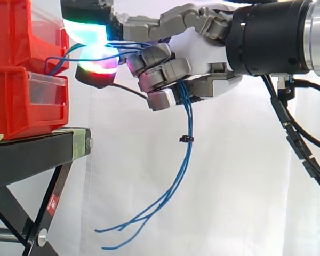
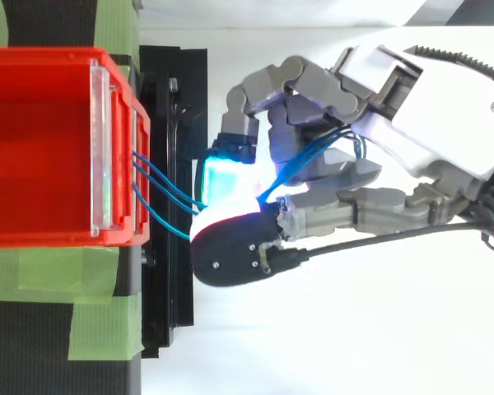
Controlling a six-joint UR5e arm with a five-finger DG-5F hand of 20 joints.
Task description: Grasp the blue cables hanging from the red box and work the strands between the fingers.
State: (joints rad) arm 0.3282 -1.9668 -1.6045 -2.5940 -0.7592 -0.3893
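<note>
No legible txt or nos.

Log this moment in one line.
hand: shut on blue cables | cables: run from red box, pinched between glowing pads, threaded through curled fingers | ends: hanging loose below hand

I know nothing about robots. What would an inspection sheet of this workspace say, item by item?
Surface: black stand with green tape on its top.
Job's things: two red bins, stacked on the stand; blue cables come out of the lower bin's front.
Clutter: nothing seen.
Hand: hand curled round the blue cables; its glowing pads pinch the strands close to the bins.
Cables: the blue cables run through the hand and hang below it, ends loose; a small black tie bundles them.
Surroundings: white curtain behind.
</note>
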